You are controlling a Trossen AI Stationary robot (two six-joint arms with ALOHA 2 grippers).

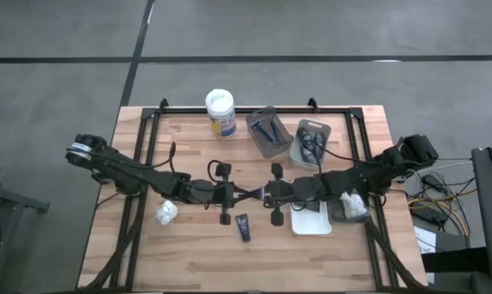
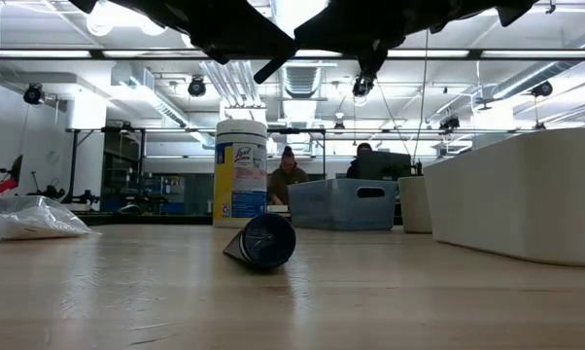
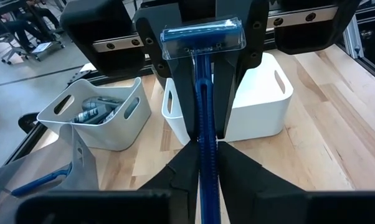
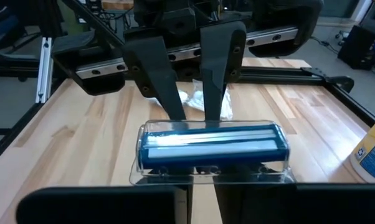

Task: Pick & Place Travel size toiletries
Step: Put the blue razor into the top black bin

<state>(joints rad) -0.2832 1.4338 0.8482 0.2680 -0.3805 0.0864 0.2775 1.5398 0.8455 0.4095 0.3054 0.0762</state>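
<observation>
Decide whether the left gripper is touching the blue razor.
Touching. The left wrist view shows the left gripper pinching the handle of the blue razor, with no gap on either side.

the only lettering that shows sits on the white-lidded tub (image 2: 241,173), standing at about 12 o'clock on the tabletop (image 1: 189,245) in the high view. in the low view its blue and yellow label carries a slanted script brand mark near the top, too small to read with certainty. the smaller lines under it cannot be made out. no other text, number or sign can be read.
</observation>
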